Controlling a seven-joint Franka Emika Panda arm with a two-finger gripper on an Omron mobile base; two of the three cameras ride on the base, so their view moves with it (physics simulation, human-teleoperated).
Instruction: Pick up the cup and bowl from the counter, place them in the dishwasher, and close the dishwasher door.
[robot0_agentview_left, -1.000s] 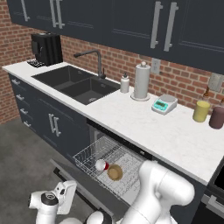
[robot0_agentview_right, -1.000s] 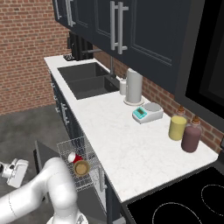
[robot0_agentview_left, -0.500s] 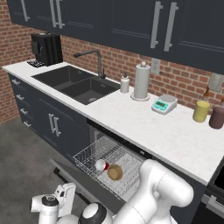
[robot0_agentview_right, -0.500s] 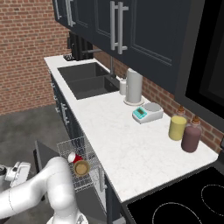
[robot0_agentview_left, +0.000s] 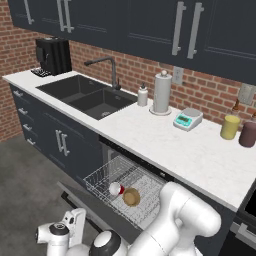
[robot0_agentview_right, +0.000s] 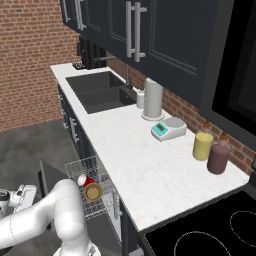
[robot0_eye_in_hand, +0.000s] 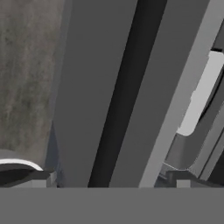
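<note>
The dishwasher stands open under the white counter, its wire rack pulled out. The red cup lies on its side in the rack, and the tan bowl sits right beside it. From the right, the cup and the bowl are in the rack too. The dishwasher door hangs lowered in front. My gripper is low near the floor at the door's outer edge, open and holding nothing. In the hand view the gripper faces the grey door panel up close.
On the counter stand a paper towel roll, a scale, a yellow cylinder, a maroon cylinder and a soap bottle. A sink and coffee machine lie left; a stove lies right.
My hand has shifted slightly, low beside the lowered door. The cup, the bowl, the rack and the door have not moved.
</note>
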